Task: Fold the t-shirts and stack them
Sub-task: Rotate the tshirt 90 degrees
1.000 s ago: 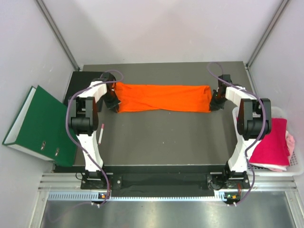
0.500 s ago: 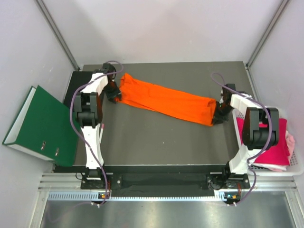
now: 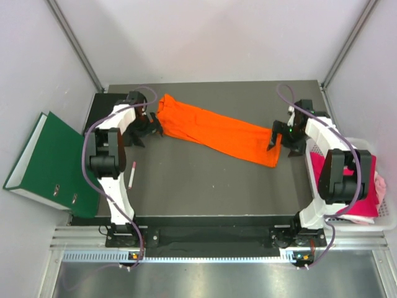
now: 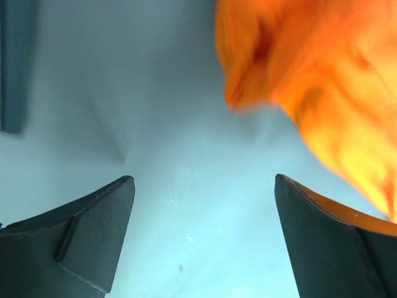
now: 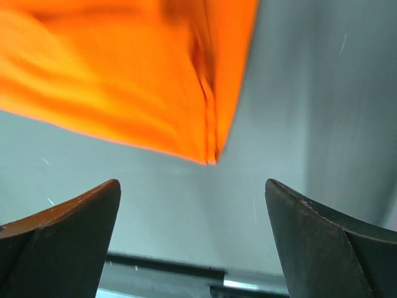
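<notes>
Top external view: the orange shirt [image 3: 217, 131] lies on the dark table [image 3: 205, 186] as a long band. It slants from the upper left of the frame down to the middle right. The left claw [image 3: 149, 130] is just beside the band's upper left end. The right claw [image 3: 279, 141] is just beside its lower right end. Both claws are spread wide and hold nothing. In each wrist view the two dark fingers stand apart with bare table between them. The orange cloth lies past the tips, not between them.

At the right edge of the frame a white basket [image 3: 389, 211] holds the magenta shirt [image 3: 350, 186]. The pale pink shirt [image 3: 379, 185] peeks out beside it.

I think the job is near its start. The orange shirt looks folded the long way only, so it needs more folds to get small. The two shirts in the basket have to be folded too, and no pile sits on the table yet.

A green binder [image 3: 53, 158] lies at the left edge. I can read no words on it, on the shirts or on the arms. A small white stick [image 3: 133, 174] by the left arm is too tiny to read.
</notes>
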